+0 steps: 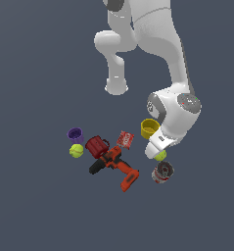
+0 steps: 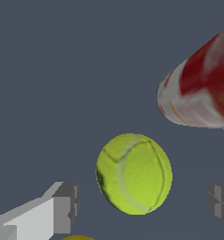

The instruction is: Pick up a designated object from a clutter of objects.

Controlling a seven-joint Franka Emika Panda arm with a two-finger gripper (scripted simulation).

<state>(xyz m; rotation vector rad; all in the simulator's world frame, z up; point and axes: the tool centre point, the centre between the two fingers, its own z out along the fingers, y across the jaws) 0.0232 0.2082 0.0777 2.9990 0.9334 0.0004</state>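
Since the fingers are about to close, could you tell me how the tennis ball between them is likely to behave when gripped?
The tennis ball is round, so it would probably roll if nudged off-centre. Its fuzzy-looking surface should grip reasonably. The can lies close by, so an escaping ball might bump it.

The tennis ball (image 2: pixel 134 173) sat between the two open jaws, with bare floor (image 2: pixel 62 70) showing on each side of it. Close to the ball lay the silver can (image 1: pixel 163 172), so little room was left on that side. The yellow cup (image 1: pixel 149 128) stood near the ball on the other side. The red box (image 1: pixel 125 138) and the power drill (image 1: pixel 114 165) lay farther from the ball, with open floor between.
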